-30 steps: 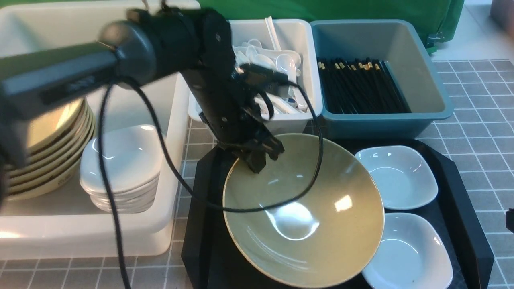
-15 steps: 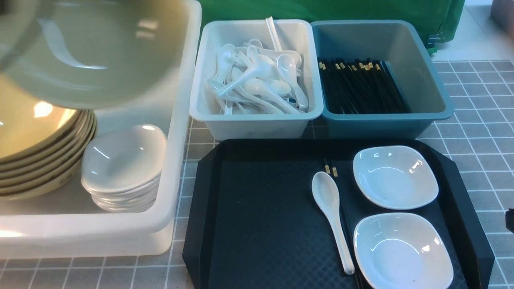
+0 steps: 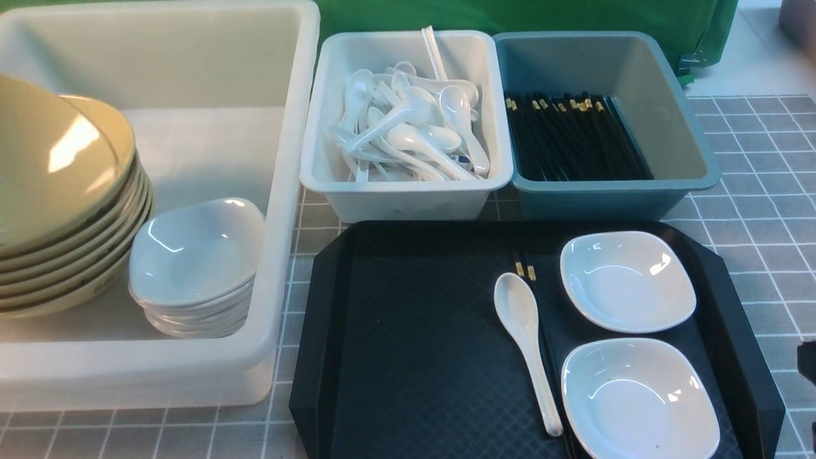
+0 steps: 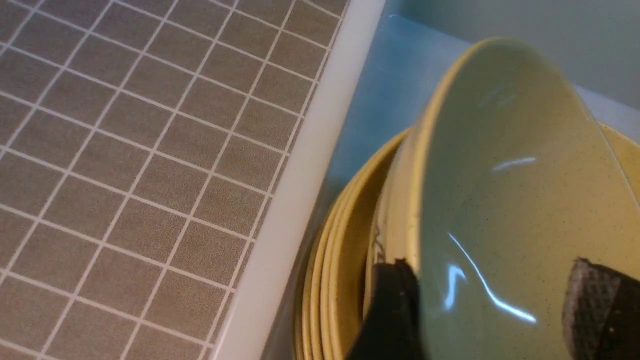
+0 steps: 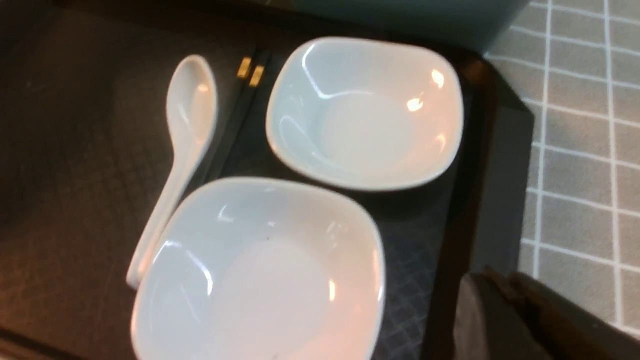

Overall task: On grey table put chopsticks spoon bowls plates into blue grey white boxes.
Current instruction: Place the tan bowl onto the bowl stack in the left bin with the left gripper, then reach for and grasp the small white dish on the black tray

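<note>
While the left gripper (image 4: 492,282) hangs over the big white box (image 3: 280,210), its two dark fingers (image 4: 395,300) stand apart with the rim of a tilted yellow-green bowl (image 4: 500,175) between them. One finger sits outside the rim, the other over the bowl's glossy inner face. Whether either finger touches the bowl cannot be told. That bowl rests tilted on a stack of like bowls (image 3: 70,255) just below the gripper, inside the box and close to its wall; beyond that wall lies the grey tiled counter (image 3: 752,210). In the same box, a little farther from the left gripper, sits a stack of small white plates (image 3: 197,268). The right gripper (image 5: 500,315) shows only as a dark blur at the outer edge of a black tray (image 3: 331,319), and whether it is apart or together cannot be told. Nearest it on the tray lies a square white plate (image 5: 260,280); a second white plate (image 5: 365,110) lies just past that one. On the plates' far side from the right gripper lies a white spoon (image 5: 185,130), with a pair of black chopsticks (image 5: 256,76) between it and the plates. Past the tray, well apart from both grippers, a white box of spoons (image 3: 408,197) and a blue box of chopsticks (image 3: 605,197) stand side by side.
</note>
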